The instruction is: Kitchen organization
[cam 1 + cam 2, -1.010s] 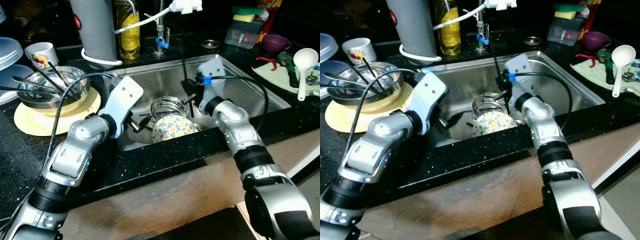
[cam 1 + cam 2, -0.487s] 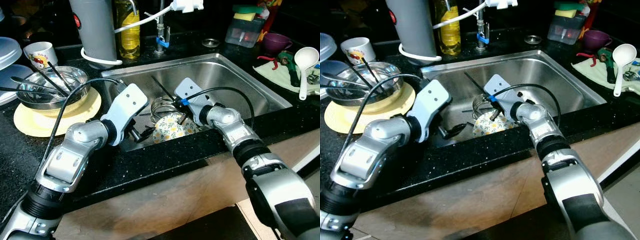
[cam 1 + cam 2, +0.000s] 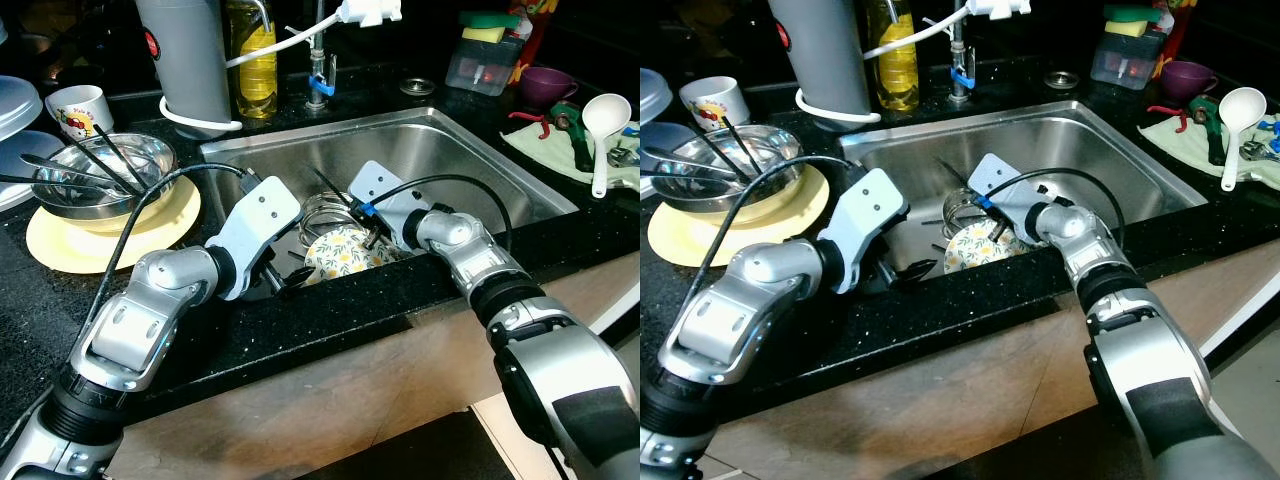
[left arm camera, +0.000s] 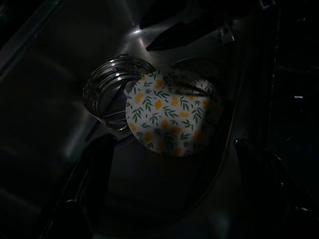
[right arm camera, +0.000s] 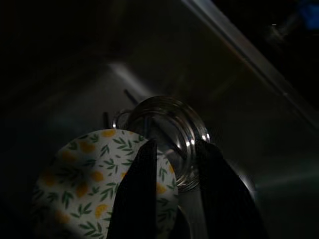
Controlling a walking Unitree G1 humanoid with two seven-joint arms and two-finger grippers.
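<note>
A round plate with a yellow-and-green leaf print (image 3: 345,252) leans in the steel sink (image 3: 470,160), resting against a clear glass jar (image 3: 325,212) behind it. My left gripper (image 3: 910,270) is low in the sink to the plate's left, open, and its wrist view has the plate (image 4: 169,114) and jar (image 4: 109,89) between its wide-set fingers. My right gripper (image 3: 370,235) reaches in from the right, open only narrowly. Its fingertips (image 5: 142,169) straddle the plate's upper edge (image 5: 99,184) just in front of the jar (image 5: 174,129).
On the black counter to the left, a steel bowl of utensils (image 3: 105,175) sits on a yellow plate (image 3: 60,235), with a mug (image 3: 80,108) behind. A grey appliance (image 3: 190,60), oil bottle (image 3: 252,55) and tap (image 3: 318,70) stand behind the sink. A white ladle (image 3: 607,120) lies right.
My right gripper has come down from above the sink's back wall to the plate's edge and the jar. My left gripper has edged a little further into the sink toward the plate.
</note>
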